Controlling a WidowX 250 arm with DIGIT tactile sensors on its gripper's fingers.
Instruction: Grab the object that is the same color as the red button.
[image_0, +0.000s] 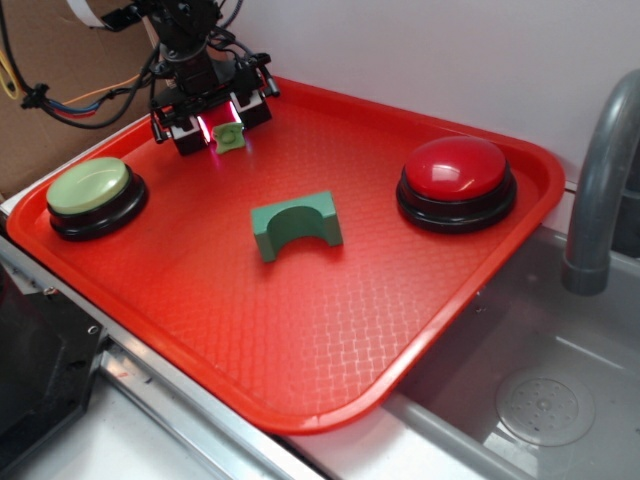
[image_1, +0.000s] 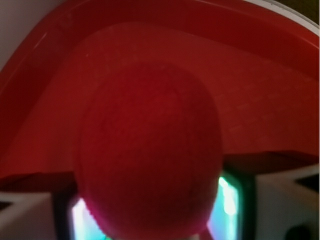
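In the exterior view, a red tray (image_0: 300, 330) is lying on the table beside a sink (image_0: 545, 400) with a grey faucet (image_0: 600, 190). Taking the green arch block (image_0: 296, 226) near the tray's middle as the landmark, the red button (image_0: 457, 182) is sitting to the right of it and a little farther back, well apart from it. The pale green button (image_0: 95, 197) is resting to the left of the block, close to the tray's left rim. Behind the block and to its left, near the tray's back rim, the tool (image_0: 222, 128) is hanging low over the tray with its fingers (image_0: 255, 105) standing on either side of the toy fruit (image_0: 228, 137). The fruit's light green leafy cap and part of its red body are showing, lit by a pinkish glow. The fingers are sitting close around the fruit, but whether they are pressing on it cannot be told here.

In the wrist view, the toy fruit (image_1: 150, 155) is filling most of the picture as a blurred red rounded shape, with the tray (image_1: 270, 100) behind it. The fingers are showing on either side of the fruit, at the bottom of the picture, but the grip cannot be judged.
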